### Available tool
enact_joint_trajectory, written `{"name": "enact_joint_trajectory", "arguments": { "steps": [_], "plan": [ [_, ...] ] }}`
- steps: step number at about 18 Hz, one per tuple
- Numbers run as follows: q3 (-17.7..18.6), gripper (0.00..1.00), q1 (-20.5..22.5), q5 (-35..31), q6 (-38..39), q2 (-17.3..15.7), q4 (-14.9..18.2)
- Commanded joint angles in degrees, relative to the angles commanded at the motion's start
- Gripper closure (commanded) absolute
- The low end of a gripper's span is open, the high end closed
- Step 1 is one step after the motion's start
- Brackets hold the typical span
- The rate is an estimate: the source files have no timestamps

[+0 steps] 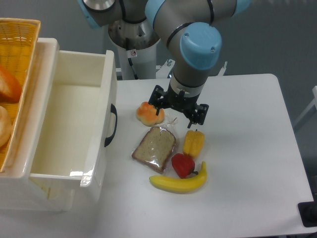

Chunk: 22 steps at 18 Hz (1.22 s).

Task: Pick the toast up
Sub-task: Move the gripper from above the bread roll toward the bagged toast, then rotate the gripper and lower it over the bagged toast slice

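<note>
The toast (154,148) is a flat brown speckled slice in clear plastic wrap, lying on the white table (247,163) near the middle. My gripper (177,115) hangs above and just behind its far edge, fingers spread wide and open, nothing between them. One dark fingertip (157,105) stands beside the round orange bun (149,113); the other fingertip (197,119) is above the yellow pepper (193,143).
A red pepper (183,164) and a banana (181,182) lie right in front of the toast. A large white bin (106,119) stands at the left, with a wicker basket (17,59) of bread beyond it. The robot base (131,49) is behind.
</note>
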State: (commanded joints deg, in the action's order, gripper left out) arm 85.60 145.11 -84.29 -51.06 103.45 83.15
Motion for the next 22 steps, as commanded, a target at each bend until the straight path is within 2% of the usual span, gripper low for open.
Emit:
{"name": "enact_joint_trajectory", "arguments": {
  "steps": [5,10,14,19,22],
  "plan": [
    [0.18,0.00,-0.35,0.09,0.26,0.26,-0.18],
    [3.95,0.00,-0.53,0.09,0.70,0.44,-2.46],
    [8.69,0.00,-0.88,0.00,0.70,0.35,-3.96],
    [11.77,0.00,-1.40,0.00,0.35,1.31,-3.96],
    [11.78,0.00,-2.20,0.17,0.53,3.07,-3.87]
  ]
}}
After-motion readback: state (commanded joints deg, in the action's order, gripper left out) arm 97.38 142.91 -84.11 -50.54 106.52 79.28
